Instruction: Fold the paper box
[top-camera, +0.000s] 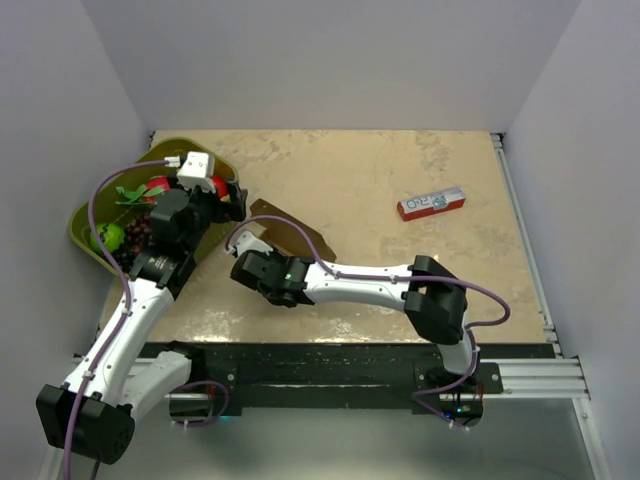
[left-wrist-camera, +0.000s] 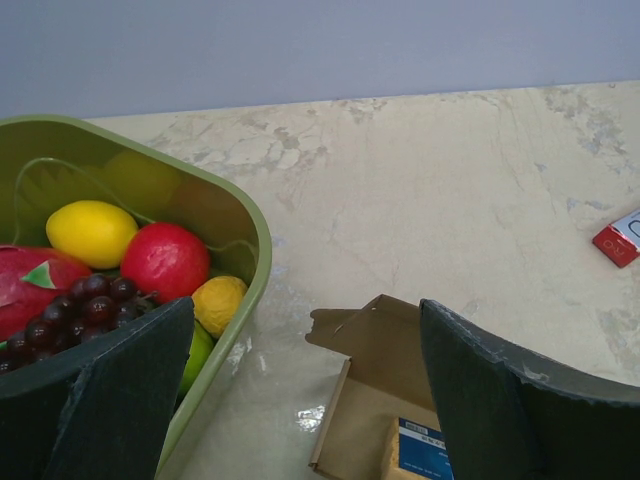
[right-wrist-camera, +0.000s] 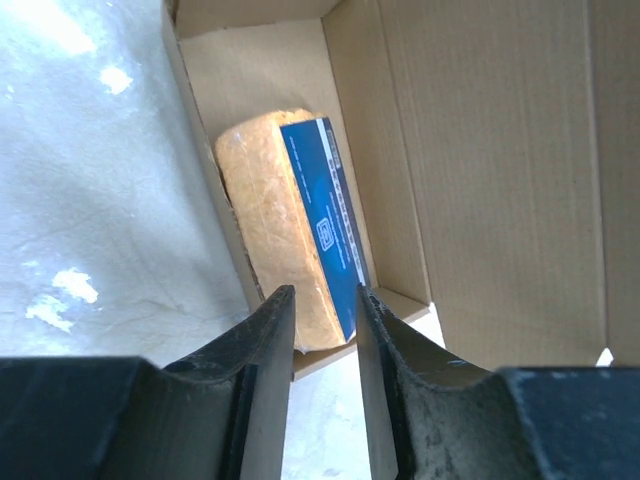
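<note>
paper box (right-wrist-camera: 480, 150) lies just beyond right gripper (right-wrist-camera: 322, 300).

Your desk (top-camera: 426, 248) is a beige, marbled slab with pale glare patches on its surface. Three things rest directly on it. At the far-left corner you have a green basket (top-camera: 78, 232) with a rounded rim. Just to its right, left of centre, lies the paper box (top-camera: 285, 232). It is plain brown cardboard, opened upward with a flap standing up off the desk. In the left wrist view, a strip of bare desk separates the basket from the box. Well apart, on the right half toward the far side, a narrow red-and-white carton (top-camera: 431, 204) lies flat, its right end angled slightly farther from you.
</note>
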